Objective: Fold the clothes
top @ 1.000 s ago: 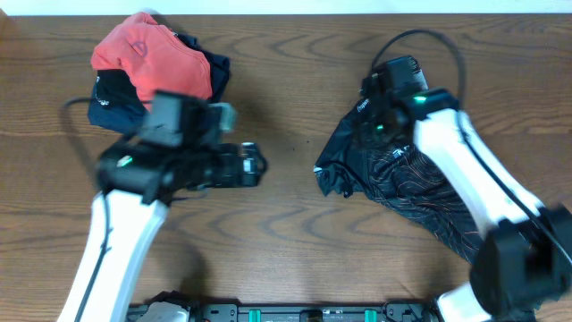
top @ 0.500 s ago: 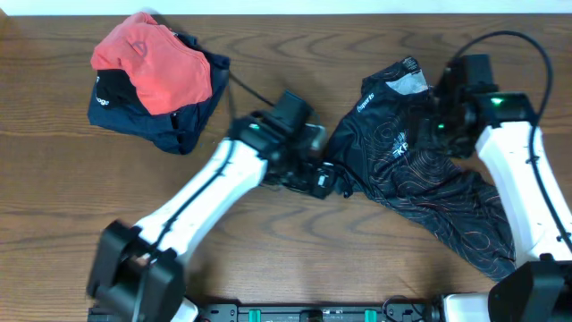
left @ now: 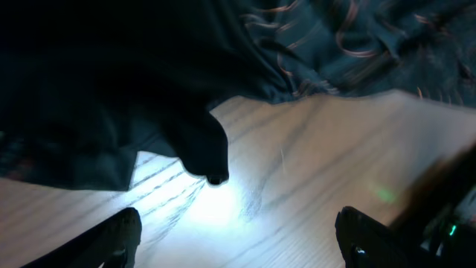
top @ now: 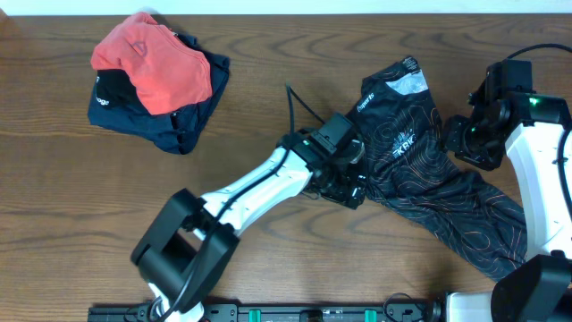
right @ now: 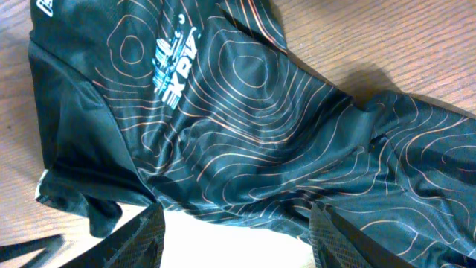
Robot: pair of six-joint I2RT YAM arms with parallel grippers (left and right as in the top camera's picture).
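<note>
Now our left gripper (top: 353, 186) sits at the left edge of the jersey (top: 420, 170), closer than before, and our right gripper (top: 466, 143) is withdrawn to its right edge. Both jaws are released and empty, so we judge the crumpled jersey on the bench (top: 268, 98) needs a fresh grasp.

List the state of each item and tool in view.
Black jersey: unfolded, rumpled, lying on the table.
Red and navy clothes: bunched in a pile, apart from the jersey.
Left tool: open, empty, at the jersey's edge.
Right tool: open, empty, close to the jersey.
</note>
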